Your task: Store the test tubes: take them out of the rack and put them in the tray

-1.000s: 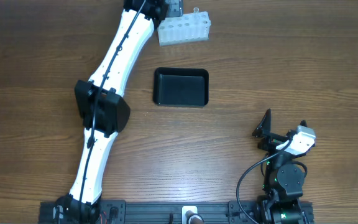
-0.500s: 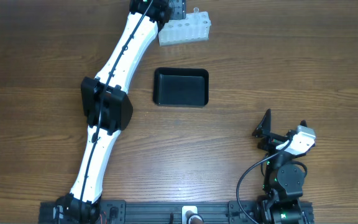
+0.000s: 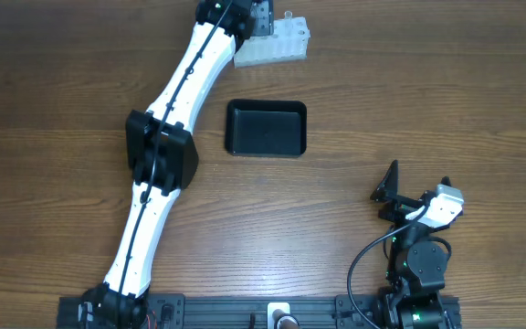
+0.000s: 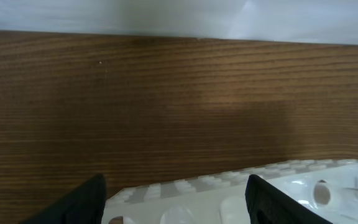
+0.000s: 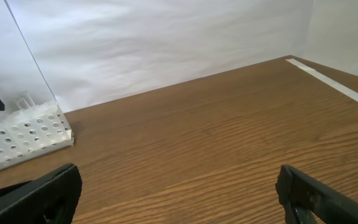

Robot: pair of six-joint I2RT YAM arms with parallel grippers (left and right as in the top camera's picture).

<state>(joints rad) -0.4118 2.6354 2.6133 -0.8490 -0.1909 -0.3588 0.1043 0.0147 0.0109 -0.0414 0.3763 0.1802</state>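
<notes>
The white test tube rack (image 3: 277, 44) stands at the table's far edge, with one clear tube (image 3: 288, 15) sticking up at its back. My left gripper (image 3: 258, 18) hovers over the rack's left end. In the left wrist view its fingers (image 4: 82, 200) are open, spread over the perforated rack top (image 4: 229, 199), with nothing held. The black tray (image 3: 266, 128) lies nearer, in the middle, with no tubes in it. My right gripper (image 3: 417, 179) rests open at the near right. From there the rack (image 5: 23, 134) and the tube (image 5: 25, 98) show far off.
Bare wooden table (image 3: 446, 82) surrounds the tray and rack. The left arm's dark elbow joint (image 3: 158, 151) hangs over the table left of the tray. A white wall (image 5: 166, 37) rises behind the far edge.
The left arm has swung a little to the right, bringing its gripper closer over the rack. The right arm has stayed still.
</notes>
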